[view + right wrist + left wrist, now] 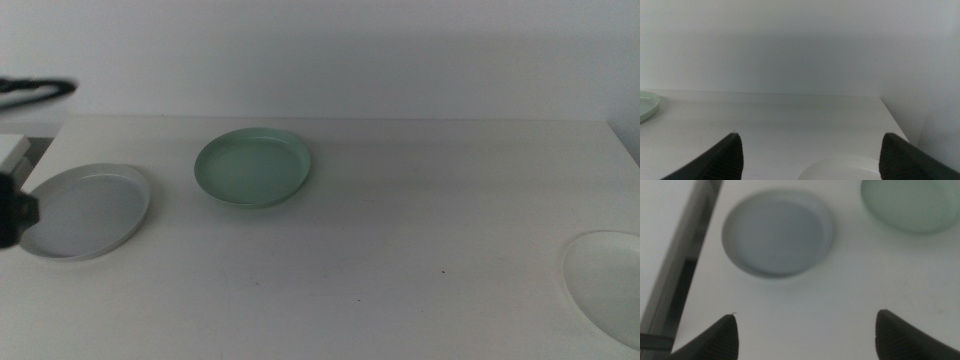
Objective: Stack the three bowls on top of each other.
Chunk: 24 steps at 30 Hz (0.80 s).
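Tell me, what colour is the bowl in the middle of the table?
Mint green bowl, clearest in the middle view.

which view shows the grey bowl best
The left wrist view: the light grey bowl is whole, close and seen from above, beyond the open left hand. The middle view shows it smaller at the table's left side, its edge partly hidden. The right wrist view misses it.

Three upright, separate bowls: grey bowl (85, 211) left, mint bowl (252, 168) centre-back, white bowl (610, 283) right.
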Tool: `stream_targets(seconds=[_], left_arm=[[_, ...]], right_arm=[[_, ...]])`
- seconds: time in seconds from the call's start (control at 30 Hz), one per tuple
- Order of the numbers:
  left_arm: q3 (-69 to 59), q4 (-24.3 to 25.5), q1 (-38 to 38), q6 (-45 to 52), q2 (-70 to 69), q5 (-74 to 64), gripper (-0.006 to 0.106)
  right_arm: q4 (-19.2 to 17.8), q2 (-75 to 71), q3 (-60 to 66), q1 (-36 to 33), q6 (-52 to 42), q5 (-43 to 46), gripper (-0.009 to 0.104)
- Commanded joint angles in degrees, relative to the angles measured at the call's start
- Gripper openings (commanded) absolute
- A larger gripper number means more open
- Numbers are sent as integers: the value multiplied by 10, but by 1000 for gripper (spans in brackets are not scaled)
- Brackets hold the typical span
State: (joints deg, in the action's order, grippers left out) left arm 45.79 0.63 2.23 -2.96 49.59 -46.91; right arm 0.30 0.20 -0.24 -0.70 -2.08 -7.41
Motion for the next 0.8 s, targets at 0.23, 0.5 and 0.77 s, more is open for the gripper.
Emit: stream_targets(seconds=[0.23, 0.5, 0.77], left_arm=[[161, -14, 48, 21, 218, -88, 94], [278, -50, 134, 111, 387, -101, 94], [413, -51, 179, 149, 565, -84, 94]], right_arm=[[-3, -2, 2, 2, -3, 1, 72], [-3, -2, 2, 2, -3, 1, 72], [-3, -2, 2, 2, -3, 1, 72]])
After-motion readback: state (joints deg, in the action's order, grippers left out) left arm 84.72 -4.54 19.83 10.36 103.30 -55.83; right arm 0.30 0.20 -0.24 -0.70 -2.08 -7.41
